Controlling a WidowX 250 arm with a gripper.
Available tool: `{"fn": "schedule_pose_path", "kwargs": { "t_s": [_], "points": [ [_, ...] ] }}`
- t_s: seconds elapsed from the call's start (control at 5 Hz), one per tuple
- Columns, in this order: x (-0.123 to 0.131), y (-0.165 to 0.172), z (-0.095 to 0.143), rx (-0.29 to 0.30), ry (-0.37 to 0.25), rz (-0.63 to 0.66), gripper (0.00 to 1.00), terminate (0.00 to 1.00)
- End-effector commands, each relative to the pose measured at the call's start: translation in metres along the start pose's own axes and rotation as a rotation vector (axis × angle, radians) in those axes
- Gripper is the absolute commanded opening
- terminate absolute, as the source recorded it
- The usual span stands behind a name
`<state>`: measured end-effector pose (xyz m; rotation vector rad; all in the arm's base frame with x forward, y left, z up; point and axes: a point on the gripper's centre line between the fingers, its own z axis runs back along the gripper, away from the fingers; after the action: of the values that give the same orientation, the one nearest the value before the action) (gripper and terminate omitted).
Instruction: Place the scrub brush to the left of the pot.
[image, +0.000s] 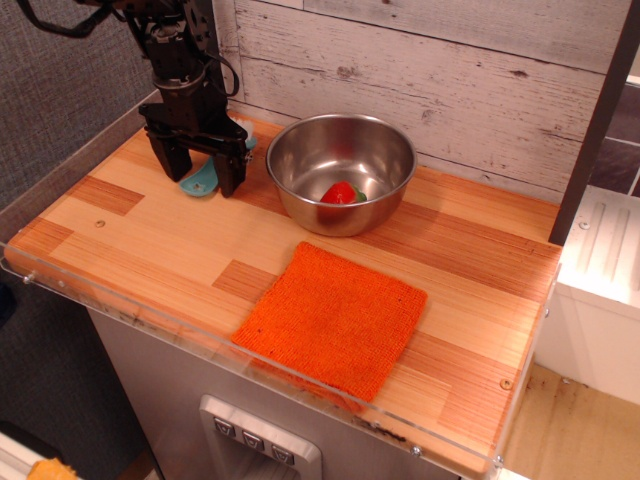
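The light-blue scrub brush (203, 179) lies on the wooden counter just left of the steel pot (341, 171), its handle end showing between the fingers. My black gripper (196, 170) stands over it with its fingers spread open on either side, not clamped on it. The brush's bristle head is mostly hidden behind the gripper. Inside the pot rests a small red strawberry-like object (341, 193).
An orange cloth (332, 317) lies flat in front of the pot near the front edge. A clear plastic rim (250, 362) runs along the counter's front and left sides. A plank wall (420, 70) stands close behind.
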<state>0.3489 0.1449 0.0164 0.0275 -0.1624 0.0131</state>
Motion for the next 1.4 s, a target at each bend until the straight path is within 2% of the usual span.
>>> {"fn": "schedule_pose_path", "kwargs": {
  "t_s": [0.0,0.2,0.4,0.6,0.8,1.0,1.2],
  "points": [
    [-0.015,0.009,0.07,0.071,-0.091,-0.013,1.0,0.0],
    [-0.041,0.008,0.084,0.041,-0.077,0.0,1.0,0.0],
    [-0.064,-0.015,0.094,-0.001,-0.052,-0.001,1.0,0.0],
    [-0.09,-0.043,0.099,-0.013,-0.046,0.008,1.0,0.0],
    [-0.096,-0.054,0.1,-0.031,-0.034,-0.025,1.0,0.0],
    [-0.096,-0.059,0.1,-0.014,-0.026,-0.037,1.0,0.0],
    [-0.098,-0.058,0.098,-0.026,0.024,-0.05,1.0,0.0]
  ]
}}
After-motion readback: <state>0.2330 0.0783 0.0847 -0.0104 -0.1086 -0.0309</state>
